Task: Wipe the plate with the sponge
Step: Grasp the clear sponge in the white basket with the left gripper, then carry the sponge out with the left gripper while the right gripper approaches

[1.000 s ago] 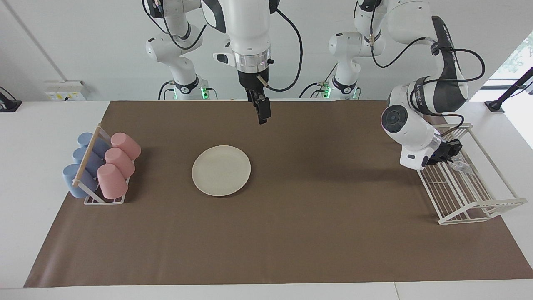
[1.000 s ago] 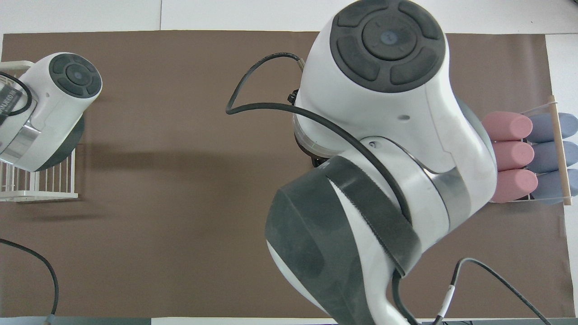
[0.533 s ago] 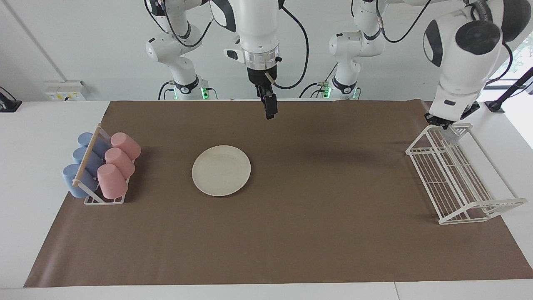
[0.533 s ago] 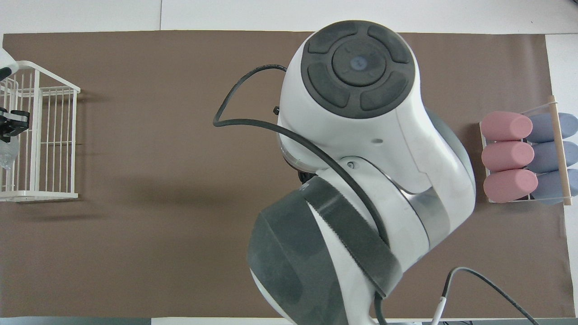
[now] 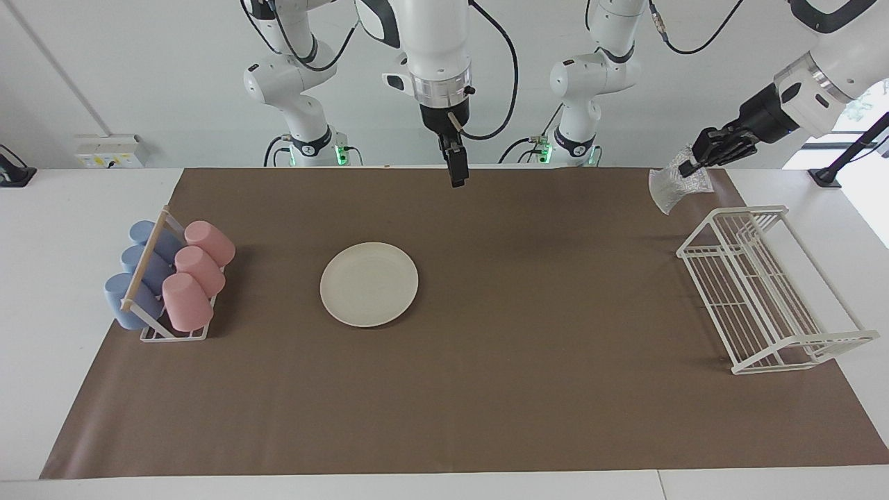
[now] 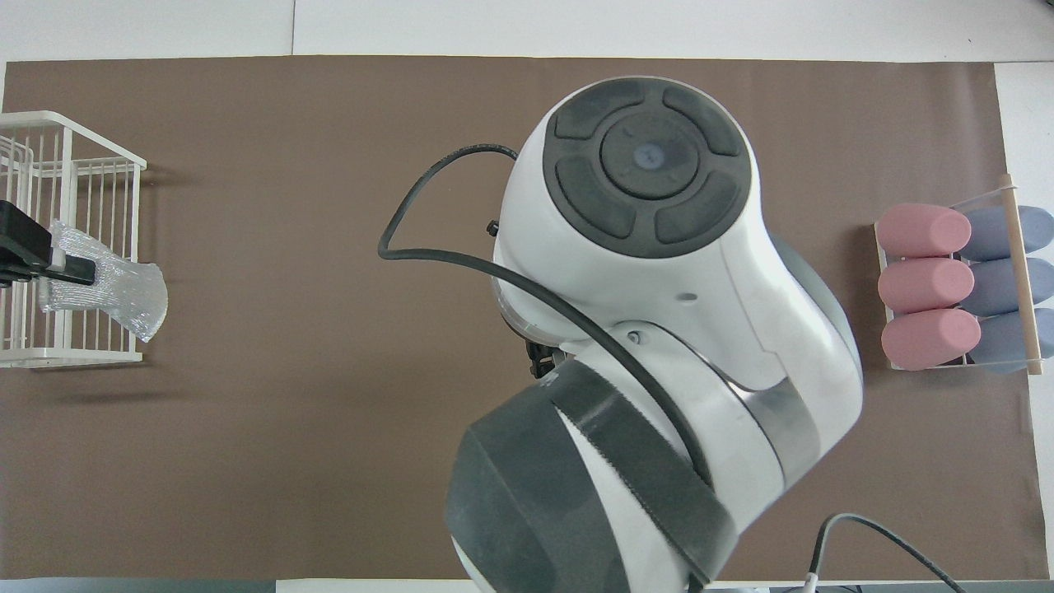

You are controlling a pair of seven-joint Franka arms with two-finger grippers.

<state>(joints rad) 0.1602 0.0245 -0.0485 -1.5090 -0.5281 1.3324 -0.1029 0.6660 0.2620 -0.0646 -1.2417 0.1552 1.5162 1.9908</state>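
1. Hanging in the air at the left arm's end of the worktop (image 5: 486,417), the left gripper (image 5: 696,165) has its fingers pinched on the sponge (image 5: 671,186).
2. That sponge, a silvery, glittery pad, droops below the fingers over the brown mat (image 5: 555,312), just beside the near corner of the white wire rack (image 5: 764,292); in the overhead view it overlaps the rack's edge.
3. Nothing lies in the rack, which sits on the mat at the left arm's end.
4. Well apart from the sponge, the plate (image 5: 369,284) lies flat on the mat, bare, toward the right arm's end.
5. A cup rack (image 5: 170,278) with pink and blue cups stands beside the plate at the right arm's end.
6. Above the middle of the mat, the right gripper (image 5: 456,170) points straight down and waits, carrying nothing; I cannot tell whether its fingers are apart or together.
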